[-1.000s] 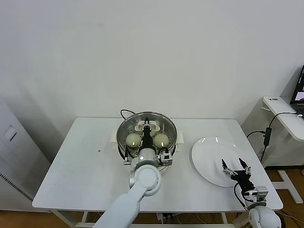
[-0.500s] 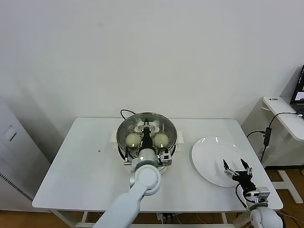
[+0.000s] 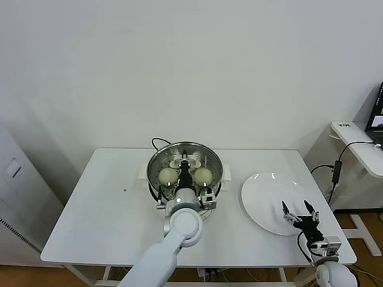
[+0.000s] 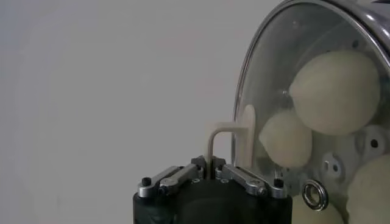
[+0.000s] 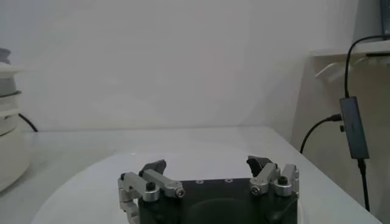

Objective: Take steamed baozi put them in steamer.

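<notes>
The steel steamer (image 3: 153, 169) stands at the table's back middle with the glass lid (image 3: 197, 151) on top. Through the lid I see two cream baozi (image 3: 168, 176) (image 3: 203, 175) side by side. In the left wrist view more baozi (image 4: 335, 91) (image 4: 286, 139) lie behind the glass lid (image 4: 259, 67). My left gripper (image 3: 185, 163) reaches over the steamer's middle. Its jaws (image 4: 211, 168) are shut on the stem of the lid's white handle (image 4: 247, 137). My right gripper (image 3: 297, 207) (image 5: 207, 163) hangs open, holding nothing, over the near edge of the white plate (image 3: 263, 191).
A black cord (image 3: 157, 142) runs out behind the steamer. The steamer's white base (image 5: 9, 140) shows far off in the right wrist view. A side desk (image 3: 362, 146) with a dangling cable and adapter (image 3: 337, 169) stands past the table's right edge.
My right gripper has drifted slightly toward the table's front edge, still open. The left gripper and lid have sunk slightly.
</notes>
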Robot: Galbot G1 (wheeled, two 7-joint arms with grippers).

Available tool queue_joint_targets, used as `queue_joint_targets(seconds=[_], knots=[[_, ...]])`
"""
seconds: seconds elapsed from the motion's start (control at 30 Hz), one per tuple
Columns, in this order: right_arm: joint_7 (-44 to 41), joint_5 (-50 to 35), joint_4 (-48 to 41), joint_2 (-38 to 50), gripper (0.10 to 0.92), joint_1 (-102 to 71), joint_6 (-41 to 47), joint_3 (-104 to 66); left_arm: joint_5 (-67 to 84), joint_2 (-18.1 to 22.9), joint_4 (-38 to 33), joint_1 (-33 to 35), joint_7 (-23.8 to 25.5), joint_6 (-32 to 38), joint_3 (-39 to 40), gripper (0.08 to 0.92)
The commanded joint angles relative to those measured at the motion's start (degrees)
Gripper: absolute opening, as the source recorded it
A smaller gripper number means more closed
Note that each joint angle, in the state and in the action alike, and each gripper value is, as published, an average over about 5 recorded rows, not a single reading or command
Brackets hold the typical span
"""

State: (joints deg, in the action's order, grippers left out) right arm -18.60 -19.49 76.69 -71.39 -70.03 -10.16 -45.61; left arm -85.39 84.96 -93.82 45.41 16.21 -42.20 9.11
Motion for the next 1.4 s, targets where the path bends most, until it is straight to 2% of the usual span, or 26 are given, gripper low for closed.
queue_joint_targets(seconds=[0.03, 0.17, 0.27, 0.4, 0.53, 0.63, 0.73, 0.87, 1.0, 1.17, 1.4], knots=[[0.0, 0.0, -0.1, -0.1, 0.823, 0.0, -0.1, -0.1, 2.7, -1.9, -4.4, 1.2, -0.1, -2.8, 0.1, 0.216], [0.0, 0.0, 0.0, -0.2, 0.823, 0.1, -0.1, 0.0, 8.5, -5.5, -14.8, 3.4, 1.3, -2.4, -0.2, 0.337], [0.0, 0.1, 0.2, -0.1, 0.823, 0.4, 0.0, 0.4, 19.7, -8.5, -25.0, 5.8, 4.4, -1.0, -2.7, 0.424], [0.1, 0.2, 0.4, 0.0, 0.823, 1.1, 0.0, 0.8, 42.7, -12.5, -34.5, 7.0, 7.3, 0.4, -7.6, 0.536], [0.7, -0.3, 1.1, 0.1, 0.823, 1.4, 0.2, 0.8, 74.5, -16.1, -38.1, 7.6, 7.5, 5.1, -17.2, 0.649], [1.8, -1.4, 1.8, 0.3, 0.823, 1.8, 1.2, 1.4, 95.2, -18.4, -38.1, 8.0, 5.1, 7.2, -25.0, 0.735], [3.9, -2.6, 3.0, 0.7, 0.823, 2.4, 2.0, 2.3, 110.4, -19.6, -37.7, 9.4, 0.6, 7.7, -32.2, 0.798], [5.1, -2.8, 4.8, 1.2, 0.823, 2.7, 1.2, 3.4, 120.0, -19.2, -35.3, 13.5, -6.5, 10.0, -42.9, 0.821], [5.7, -1.7, 6.4, 0.6, 0.823, 3.2, 1.2, 4.3, 123.7, -17.2, -30.8, 19.2, -9.6, 13.5, -51.3, 0.823], [6.5, -0.6, 8.5, -0.4, 0.823, 2.7, 1.9, 3.4, 120.1, -16.6, -22.9, 23.1, -10.7, 18.4, -53.2, 0.823], [7.8, 0.5, 11.8, -0.4, 0.823, 0.5, 5.2, 1.4, 116.9, -17.8, -12.5, 22.4, -10.3, 22.9, -51.1, 0.823]])
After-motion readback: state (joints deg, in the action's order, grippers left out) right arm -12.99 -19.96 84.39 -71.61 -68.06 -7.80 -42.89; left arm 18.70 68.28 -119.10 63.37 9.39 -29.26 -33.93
